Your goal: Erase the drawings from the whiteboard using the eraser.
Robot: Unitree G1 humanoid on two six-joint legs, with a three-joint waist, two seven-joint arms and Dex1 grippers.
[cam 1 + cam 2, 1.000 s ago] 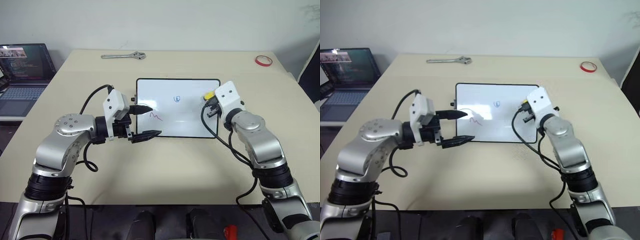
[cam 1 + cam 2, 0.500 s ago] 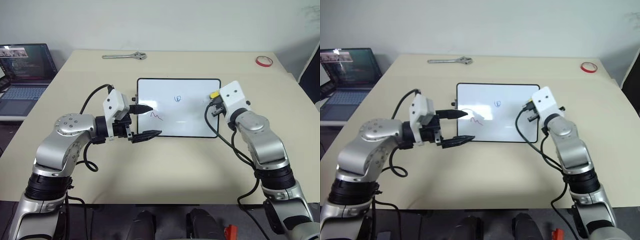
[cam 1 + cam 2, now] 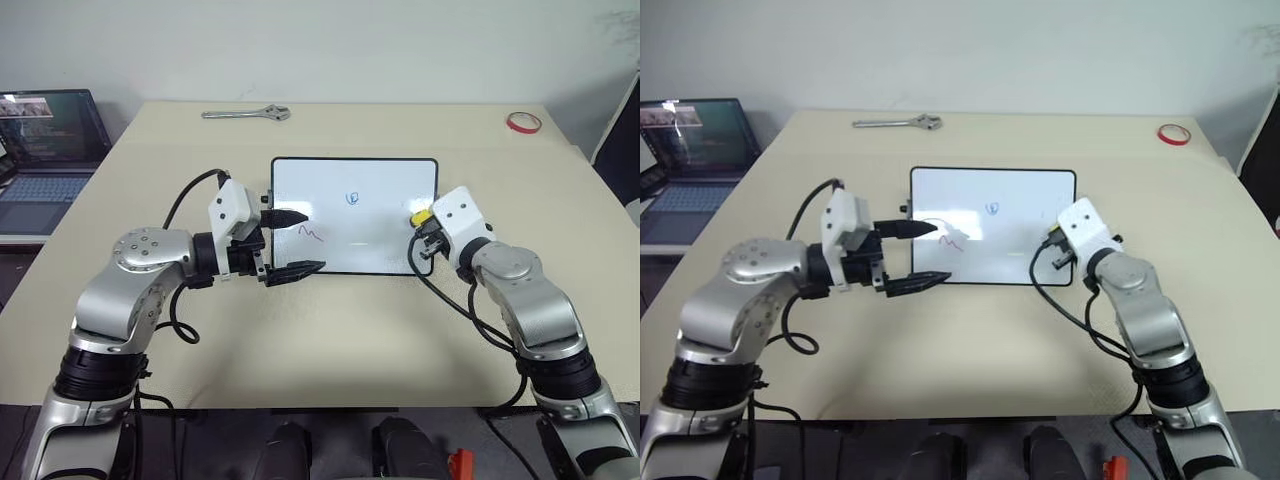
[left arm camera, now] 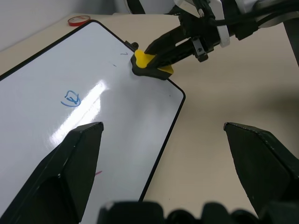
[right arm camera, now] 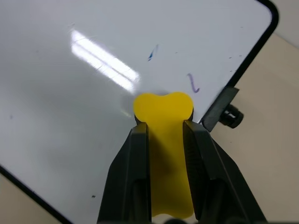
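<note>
The whiteboard [image 3: 370,185] lies flat on the table in front of me. A blue squiggle [image 3: 352,198] is near its middle and a red zigzag [image 3: 313,234] is toward its left side. My right gripper [image 3: 424,222] is shut on the yellow and black eraser [image 3: 419,216]. The eraser's front end seems to touch the board near the right edge. In the right wrist view the eraser [image 5: 164,121] sits between the fingers, with faint marks beside it. My left gripper [image 3: 311,241] stands open over the board's left part, by the red zigzag.
A metal wrench [image 3: 247,113] lies at the far side of the table. A red tape ring [image 3: 524,122] is at the far right corner. A laptop [image 3: 45,140] with a lit screen stands off the table to the left. Black knobs [image 5: 231,116] stick out from the board's short sides.
My right gripper has drawn the eraser toward me along the board's right edge, and lower. The left arm has stayed where it was.
</note>
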